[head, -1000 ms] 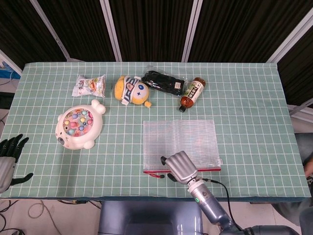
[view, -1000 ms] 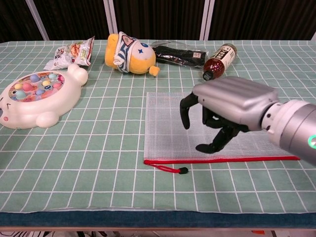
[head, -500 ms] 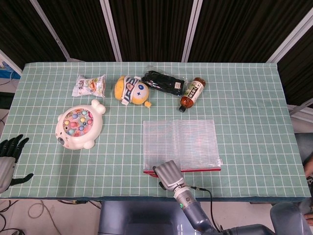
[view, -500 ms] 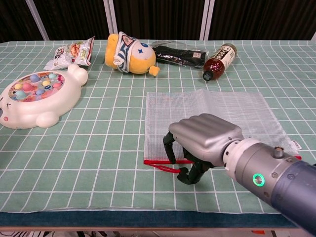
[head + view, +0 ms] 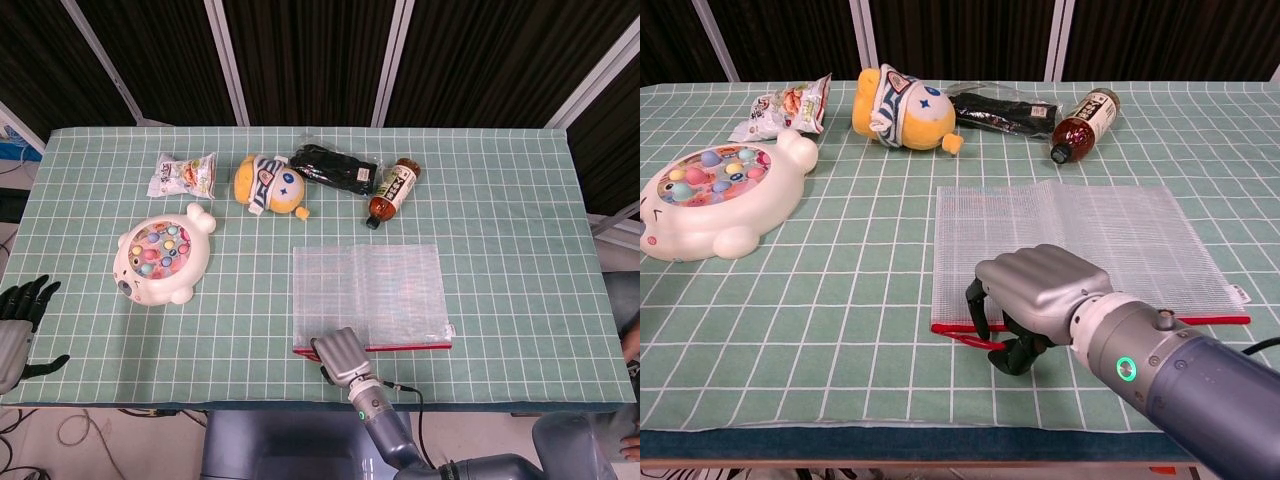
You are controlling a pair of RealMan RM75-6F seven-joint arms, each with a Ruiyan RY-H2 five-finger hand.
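A clear mesh zip pouch (image 5: 368, 295) with a red zip edge lies flat near the table's front. My right hand (image 5: 1040, 290) is over its front left corner, fingers curled down around the red pull cord (image 5: 970, 338). The thumb tip sits at the cord's black end. The cord still lies on the cloth, and I cannot see whether it is pinched. In the head view the right hand (image 5: 340, 355) shows at the pouch's front left corner. My left hand (image 5: 15, 330) hangs off the table's left front edge, fingers spread, holding nothing.
A white fishing-game toy (image 5: 160, 262) sits at the left. Along the back lie a snack bag (image 5: 183, 174), a yellow plush (image 5: 268, 185), a black packet (image 5: 333, 168) and a brown drink bottle (image 5: 392, 190) on its side. The green checked cloth (image 5: 500, 200) covers the table.
My right hand has moved left and toward the front edge, from over the pouch's middle to its front left corner, and curled around the red pull cord. The left hand is still.
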